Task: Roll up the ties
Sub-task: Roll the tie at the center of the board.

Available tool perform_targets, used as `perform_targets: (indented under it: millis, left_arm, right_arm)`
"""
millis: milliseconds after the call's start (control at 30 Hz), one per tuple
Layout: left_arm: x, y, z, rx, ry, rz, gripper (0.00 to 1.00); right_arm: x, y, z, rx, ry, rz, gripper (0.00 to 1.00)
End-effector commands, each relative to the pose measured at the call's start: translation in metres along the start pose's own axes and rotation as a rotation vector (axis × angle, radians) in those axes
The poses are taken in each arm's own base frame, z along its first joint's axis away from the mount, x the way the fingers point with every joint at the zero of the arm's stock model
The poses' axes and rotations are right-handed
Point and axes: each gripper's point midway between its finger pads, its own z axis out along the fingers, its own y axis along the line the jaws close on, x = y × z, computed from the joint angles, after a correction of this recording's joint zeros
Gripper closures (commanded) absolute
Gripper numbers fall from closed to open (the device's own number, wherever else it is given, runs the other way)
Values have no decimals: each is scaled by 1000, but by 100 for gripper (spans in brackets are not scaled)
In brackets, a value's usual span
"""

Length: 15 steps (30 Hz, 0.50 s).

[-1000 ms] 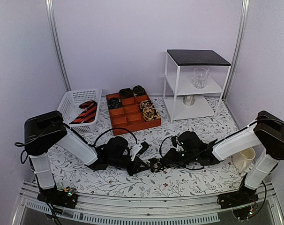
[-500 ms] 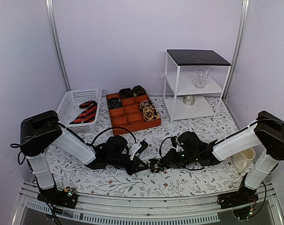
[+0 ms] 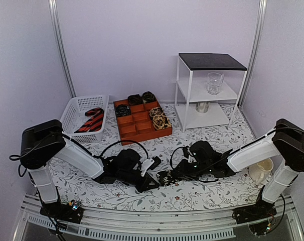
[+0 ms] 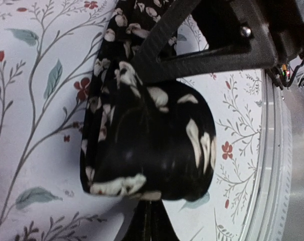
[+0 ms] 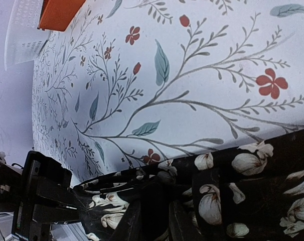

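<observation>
A black tie (image 4: 152, 145) with pale flowers lies bunched on the flowered cloth between both arms, near the front middle (image 3: 164, 176). My left gripper (image 4: 151, 203) is shut, with the tie's folded end bulging over its tips. My right gripper (image 5: 157, 211) is closed on the same tie (image 5: 242, 186), dark fabric filling the gap between its fingers (image 5: 134, 223). In the top view the left gripper (image 3: 153, 181) and the right gripper (image 3: 171, 175) nearly touch. A red-and-black striped tie (image 3: 92, 120) lies in the white basket (image 3: 74, 108). Rolled ties (image 3: 159, 118) sit in the orange tray (image 3: 142, 131).
A white shelf unit (image 3: 184, 95) stands at the back right with a glass (image 3: 214, 83) and a metal cup (image 3: 202, 106) on it. A cream jug (image 3: 262, 170) sits beside the right arm. The table's metal front rail (image 3: 157, 218) runs close in front of the grippers.
The left arm's wrist has shifted slightly toward the near edge and turned a little with the tie. The right arm has stayed put.
</observation>
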Motion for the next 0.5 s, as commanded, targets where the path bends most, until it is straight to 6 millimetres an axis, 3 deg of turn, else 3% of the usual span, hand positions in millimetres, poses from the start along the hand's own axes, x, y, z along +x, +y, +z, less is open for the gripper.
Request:
perform_targets:
  millis: [0, 233, 467]
  left_arm:
    - [2, 0, 11, -8, 41, 46, 100]
    - [-19, -10, 7, 16, -16, 72, 100]
    - [-28, -12, 12, 21, -22, 79, 100]
  right_arm:
    - [16, -18, 4, 63, 52, 21, 80]
    - [13, -17, -3, 71, 39, 3, 75]
    - [13, -19, -4, 90, 42, -23, 81]
